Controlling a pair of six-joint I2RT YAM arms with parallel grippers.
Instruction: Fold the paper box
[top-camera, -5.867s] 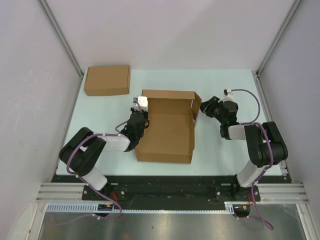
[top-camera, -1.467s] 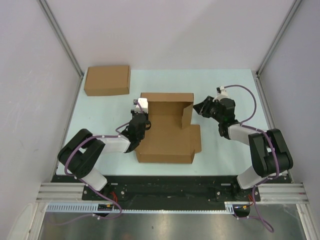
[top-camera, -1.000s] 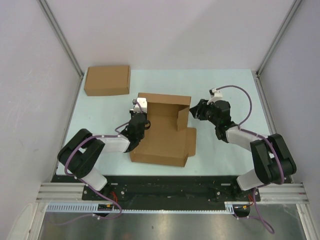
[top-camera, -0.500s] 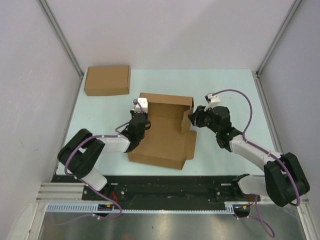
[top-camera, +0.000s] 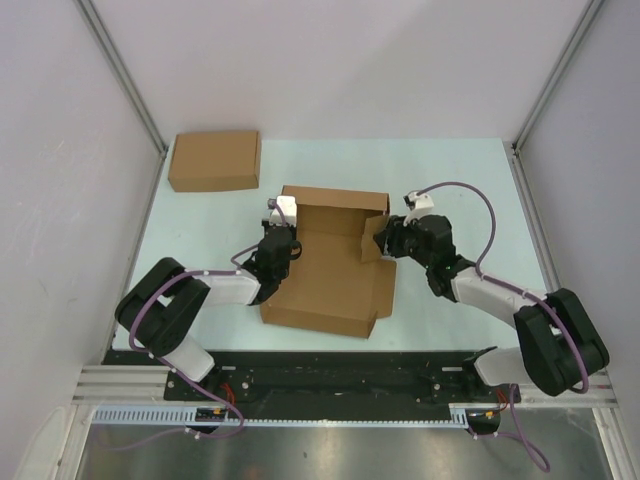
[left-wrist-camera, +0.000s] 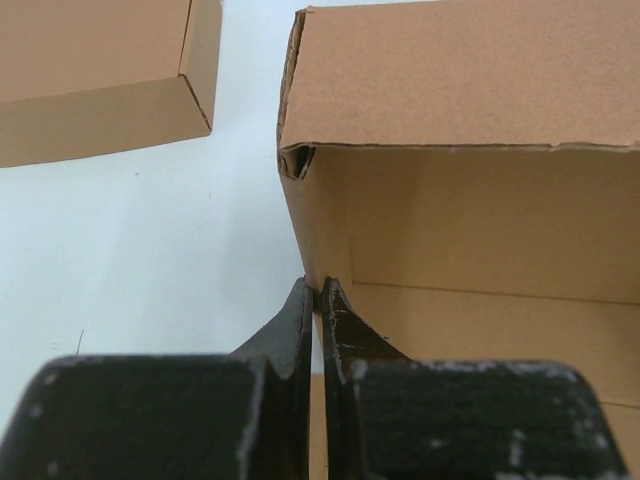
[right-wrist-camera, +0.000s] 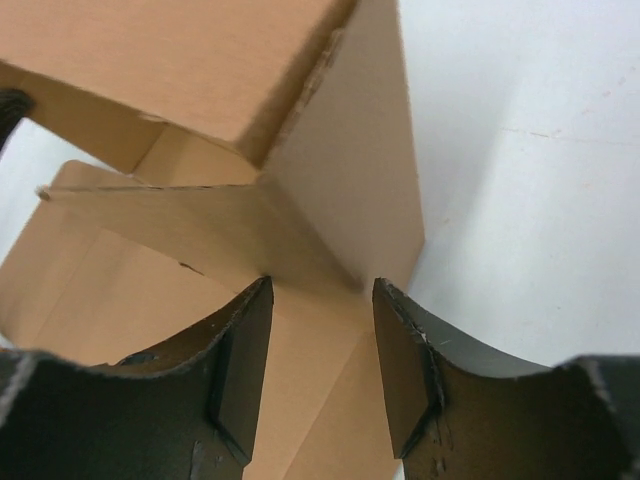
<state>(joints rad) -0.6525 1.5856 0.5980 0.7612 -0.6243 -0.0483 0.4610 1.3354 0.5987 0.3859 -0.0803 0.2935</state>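
The paper box (top-camera: 335, 270) is a brown cardboard sheet in the middle of the table, its back lid raised and its side walls partly upright. My left gripper (top-camera: 282, 240) is shut on the box's left side wall (left-wrist-camera: 312, 240), pinching the thin cardboard between its fingertips (left-wrist-camera: 300, 305). My right gripper (top-camera: 380, 240) is open at the box's right side, its fingers (right-wrist-camera: 245, 340) astride the corner where the right wall (right-wrist-camera: 350, 190) meets an inward tab (right-wrist-camera: 200, 225). It holds nothing.
A second, ready-made flat brown box (top-camera: 214, 160) lies at the back left of the table; its corner shows in the left wrist view (left-wrist-camera: 100, 80). Pale table surface (top-camera: 450, 180) lies right of the box. Enclosure walls stand on both sides.
The right arm has reached left until its open gripper met the box's right wall. The right flap stayed partly upright. The box shifted slightly. The left gripper kept its hold.
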